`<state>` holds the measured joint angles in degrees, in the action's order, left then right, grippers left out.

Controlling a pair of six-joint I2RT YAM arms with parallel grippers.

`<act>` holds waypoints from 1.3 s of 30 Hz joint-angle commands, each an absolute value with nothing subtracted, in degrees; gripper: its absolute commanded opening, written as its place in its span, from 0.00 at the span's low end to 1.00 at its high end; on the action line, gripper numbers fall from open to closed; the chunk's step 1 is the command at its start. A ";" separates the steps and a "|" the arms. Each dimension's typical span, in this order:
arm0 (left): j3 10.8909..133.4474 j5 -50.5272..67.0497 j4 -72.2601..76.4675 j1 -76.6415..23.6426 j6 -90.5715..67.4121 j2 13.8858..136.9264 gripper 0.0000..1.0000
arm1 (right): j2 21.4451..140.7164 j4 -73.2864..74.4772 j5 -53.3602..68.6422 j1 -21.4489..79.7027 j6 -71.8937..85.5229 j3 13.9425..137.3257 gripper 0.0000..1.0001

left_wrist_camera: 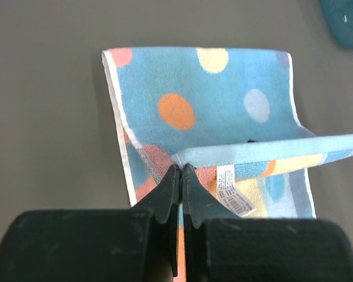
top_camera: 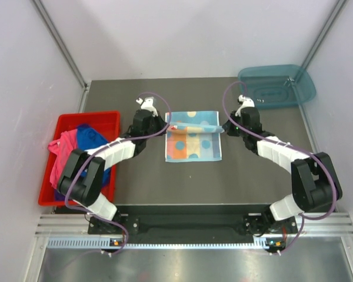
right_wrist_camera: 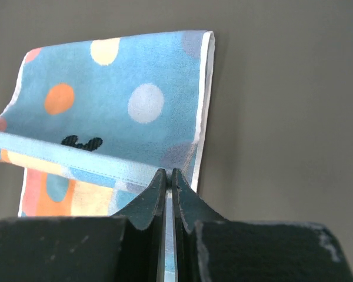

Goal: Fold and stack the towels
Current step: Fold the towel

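left gripper point(left_wrist_camera: 181, 170) pinching shut on dotted towel point(top_camera: 193, 144) corner | right gripper point(right_wrist_camera: 167, 174) likewise | lifted hem hiding cloth beneath | red bin point(top_camera: 103, 117) holding pink towel point(top_camera: 59, 153), blue towel point(top_camera: 88, 136), perhaps others | teal tray point(top_camera: 282, 82) sitting apart

A dark grey table point(top_camera: 223, 182) is lying flat beneath the left pincer point(top_camera: 165, 125) and the right pincer point(top_camera: 223, 128), spreading out on every side of them. Pale, plain walls point(top_camera: 182, 35) are standing beyond the pincers and to either side, closing the table in. Thin metal posts point(top_camera: 60, 41) are running up the corners behind them. Nearer than the pincers, a silver rail point(top_camera: 188, 238) is edging the table, and a shiny metal sheet point(top_camera: 188, 264) is lying past it. Soft, even light is falling throughout.
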<state>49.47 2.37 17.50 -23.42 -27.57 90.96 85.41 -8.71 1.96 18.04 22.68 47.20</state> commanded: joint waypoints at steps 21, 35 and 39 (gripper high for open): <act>39.73 -6.06 18.72 -29.00 -28.04 82.17 0.00 | 75.49 -12.92 -3.25 22.41 25.14 35.86 0.00; 34.54 -6.77 21.97 -31.03 -29.62 85.60 0.00 | 79.36 -12.48 -2.64 23.20 26.89 34.45 0.00; 34.10 -6.59 22.24 -31.11 -29.79 85.60 0.00 | 79.72 -12.13 -0.97 23.20 27.60 34.19 0.00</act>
<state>35.07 -4.60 18.79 -31.14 -29.47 85.30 79.57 -10.68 -1.21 22.79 26.85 34.39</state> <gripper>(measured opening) 0.022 0.018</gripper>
